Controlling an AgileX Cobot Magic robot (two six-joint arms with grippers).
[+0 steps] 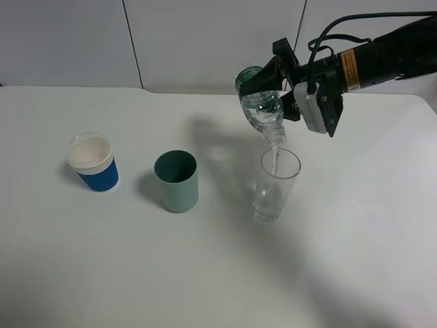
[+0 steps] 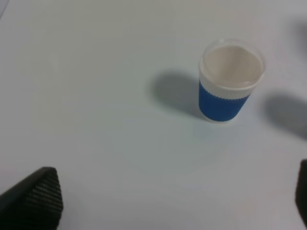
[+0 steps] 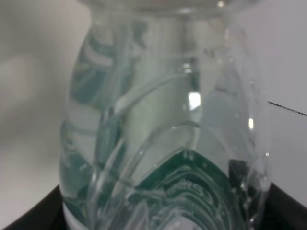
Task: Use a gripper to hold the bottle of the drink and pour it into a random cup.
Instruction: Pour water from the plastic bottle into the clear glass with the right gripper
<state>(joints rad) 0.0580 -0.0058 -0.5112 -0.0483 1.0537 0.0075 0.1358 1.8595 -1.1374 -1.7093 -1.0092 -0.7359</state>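
My right gripper [image 1: 271, 90] is shut on the bottle of the drink [image 1: 260, 104], a clear bottle with a green label, held tilted with its open neck pointing down. Its mouth hangs just over the rim of the cup [image 1: 276, 186], a tall clear tumbler, and a thin stream runs into it. A little liquid sits in the cup's bottom. In the right wrist view the bottle [image 3: 163, 120] fills the frame, with the black fingers [image 3: 287, 207] at either side. The left gripper [image 2: 168, 203] stands open over bare table, away from the bottle.
A teal cup [image 1: 177, 181] stands left of the tumbler, and a blue cup with a white rim [image 1: 93, 162] [image 2: 230, 81] stands farther left. All rest on a white table [image 1: 341, 273] with a pale wall behind.
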